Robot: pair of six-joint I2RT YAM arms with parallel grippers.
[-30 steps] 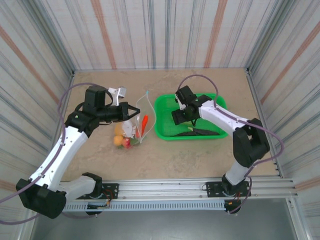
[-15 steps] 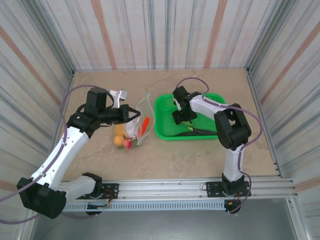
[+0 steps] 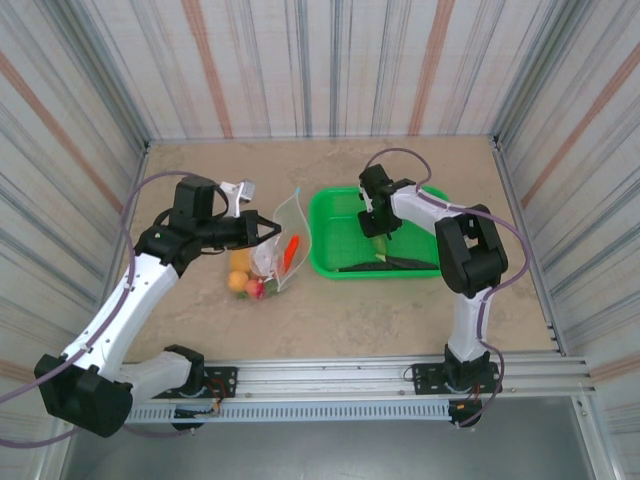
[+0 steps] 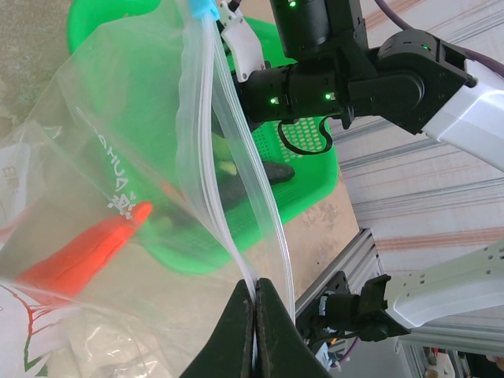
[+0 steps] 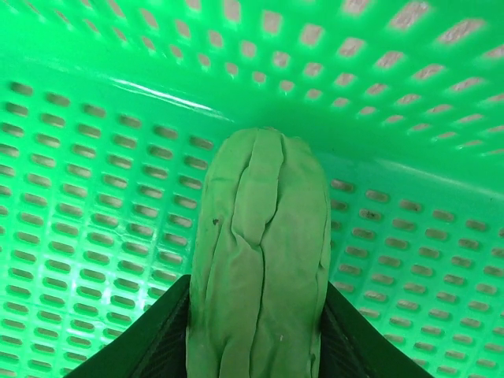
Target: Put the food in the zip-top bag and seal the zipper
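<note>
A: We see the left gripper [image 4: 255, 298] pinched shut on the thin, clear bag's [image 4: 142, 157] rim, beside the basket [image 5: 94, 197].
B: Right gripper [image 5: 257, 346] closes on our leafy green vegetable [image 5: 260, 236] inside that perforated plastic basket.

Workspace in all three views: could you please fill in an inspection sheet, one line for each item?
Surface: tan table, no spill seen.
Job's things: zip-top bag with its mouth open, red chili inside; leafy green vegetable and long dark vegetables in the green basket.
Clutter: nothing seen.
Pincers: left pincer shut on the bag's mouth edge; right pincer closes on the leafy green vegetable from both sides.
Cables: a cable loops over each arm, apart from the bag.
Surroundings: striped walls; metal rail at the near edge.
</note>
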